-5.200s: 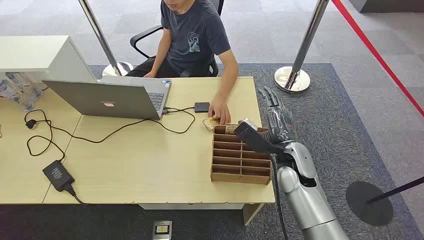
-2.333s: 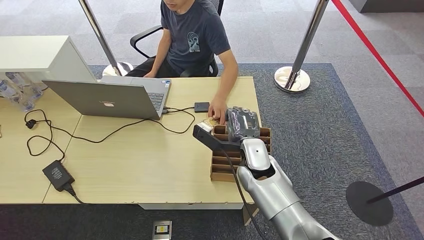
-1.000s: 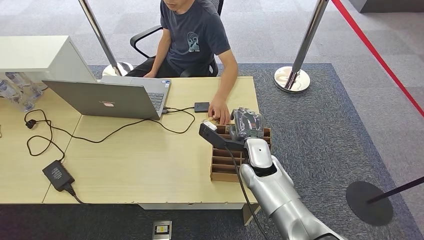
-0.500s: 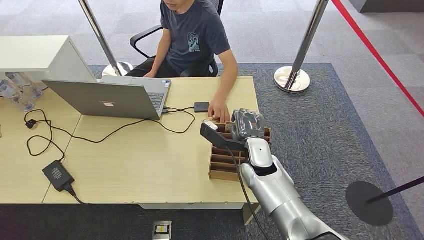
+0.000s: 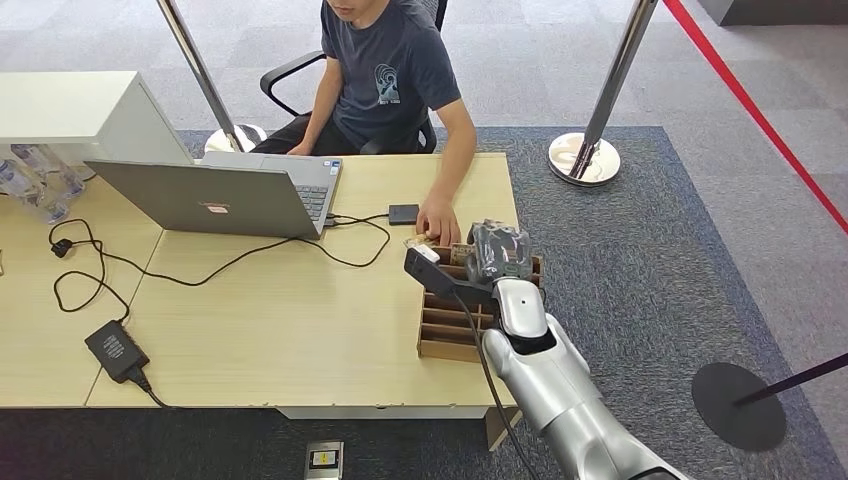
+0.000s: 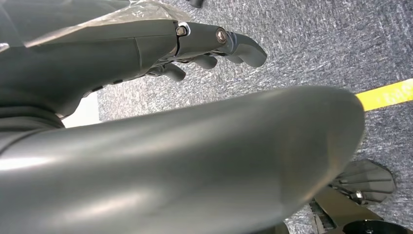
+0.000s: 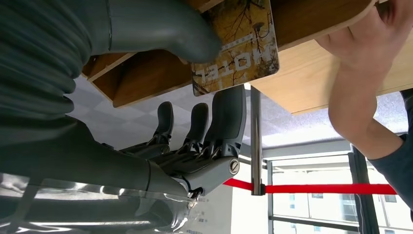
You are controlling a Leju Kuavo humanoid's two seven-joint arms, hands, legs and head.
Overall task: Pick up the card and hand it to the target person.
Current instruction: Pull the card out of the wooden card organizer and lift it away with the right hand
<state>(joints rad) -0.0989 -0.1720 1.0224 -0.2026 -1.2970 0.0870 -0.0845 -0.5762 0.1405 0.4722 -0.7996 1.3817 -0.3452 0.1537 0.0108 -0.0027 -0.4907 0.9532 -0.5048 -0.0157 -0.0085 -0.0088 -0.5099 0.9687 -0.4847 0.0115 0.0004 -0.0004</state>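
- The card (image 7: 235, 46) runs off the right wrist view's edge, and the thick thumb covers one corner of it.
- From overhead, the right hand (image 5: 497, 250) hides the far slots of the wooden organizer (image 5: 455, 325).
- The person's hand (image 5: 438, 222) is just beyond the wrist camera block.
- The left hand (image 6: 195, 46) is half masked by its own blurred grey thumb.

Looks like an office: light wooden desk (image 5: 300, 330), open grey laptop (image 5: 215, 195), grey carpet tiles (image 5: 640, 250), chrome queue posts (image 5: 600, 110), someone in a black swivel chair (image 5: 290, 75).
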